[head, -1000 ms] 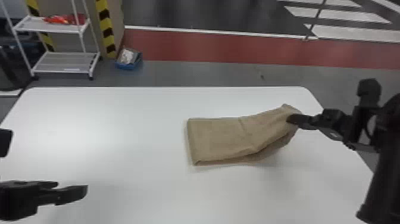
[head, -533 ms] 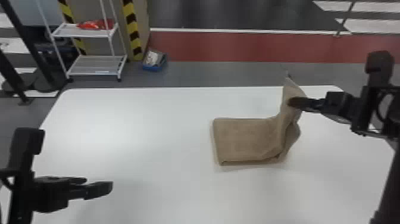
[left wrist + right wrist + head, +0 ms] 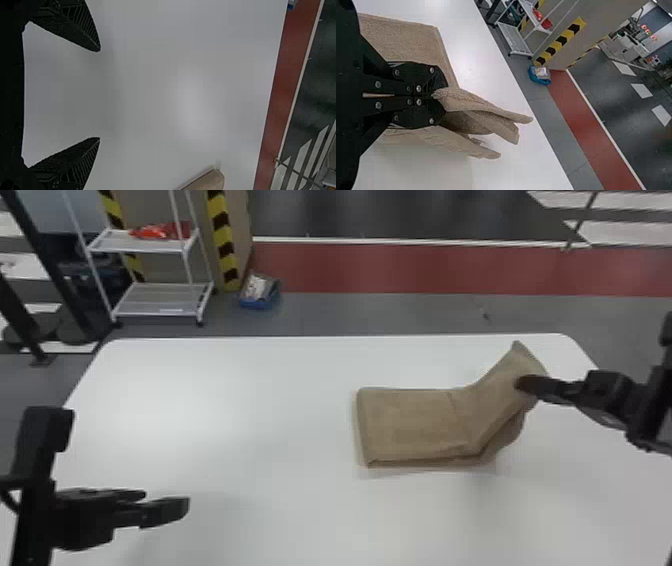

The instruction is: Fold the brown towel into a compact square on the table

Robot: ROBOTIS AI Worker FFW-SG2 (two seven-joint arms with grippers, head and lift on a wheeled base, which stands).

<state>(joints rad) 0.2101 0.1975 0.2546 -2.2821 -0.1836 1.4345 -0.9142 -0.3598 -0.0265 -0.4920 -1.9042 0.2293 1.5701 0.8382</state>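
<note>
Brown towel [image 3: 410,425] (one end aloft)

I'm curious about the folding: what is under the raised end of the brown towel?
Under the raised end of the brown towel, held by the right gripper, more towel layers show. Whatever lies beneath its flat part is covered.

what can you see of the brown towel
The brown towel looks like soft, slightly fuzzy cloth in a plain tan brown. It lies on the right half of the white table, folded in layers, its left part flat with a fairly square end. Its right part is raised and creased, pinched in the right gripper, with several loose layers hanging out past the fingers.
</note>
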